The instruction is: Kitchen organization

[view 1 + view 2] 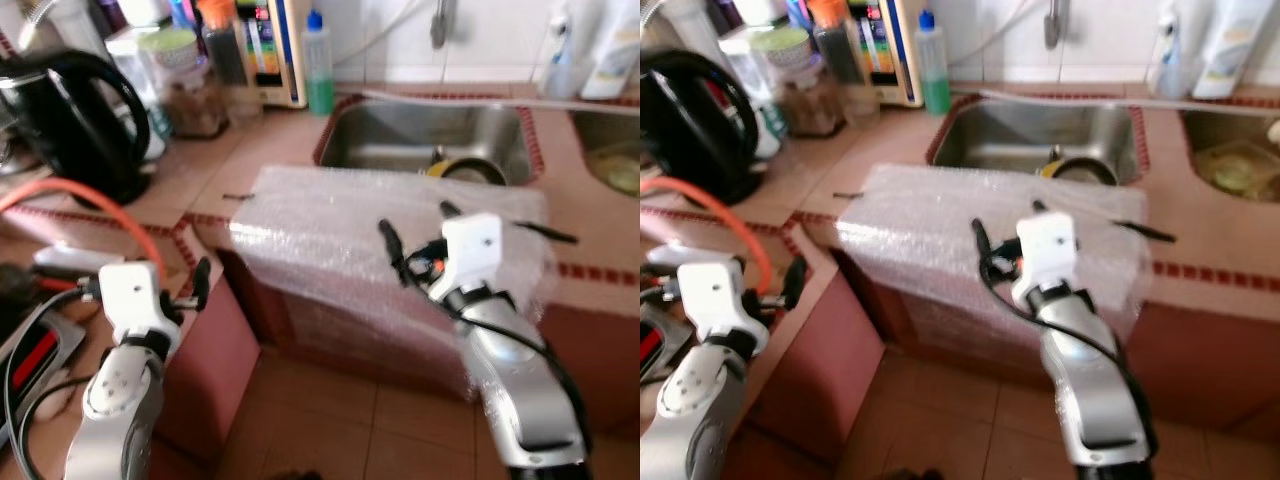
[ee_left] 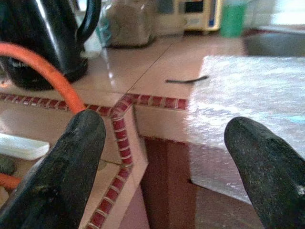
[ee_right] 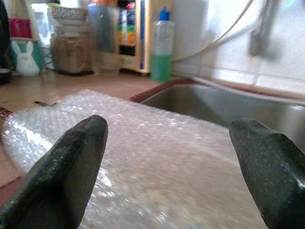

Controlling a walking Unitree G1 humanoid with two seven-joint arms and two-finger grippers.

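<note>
Both pincers gape wide — the right pincer point(image 1: 415, 230) hovers over the bubble wrap point(image 1: 330, 230) draped on the surface point(image 1: 270, 140) edge at 12 o'clock, the left pincer point(image 1: 150, 268) at 9. Judged step: approach; next, lower and pinch the wrap's edge.

Four camera views of a tiled kitchen tabletop, as I see it from my remote station.

My two head cameras look forward and down on the bubble wrap point(image 1: 380, 240) and sink point(image 1: 425, 135). Each wrist camera sits low and close, looking along its open fingers: left toward the black kettle point(image 2: 40, 36), right across the wrap toward the sink.
</note>
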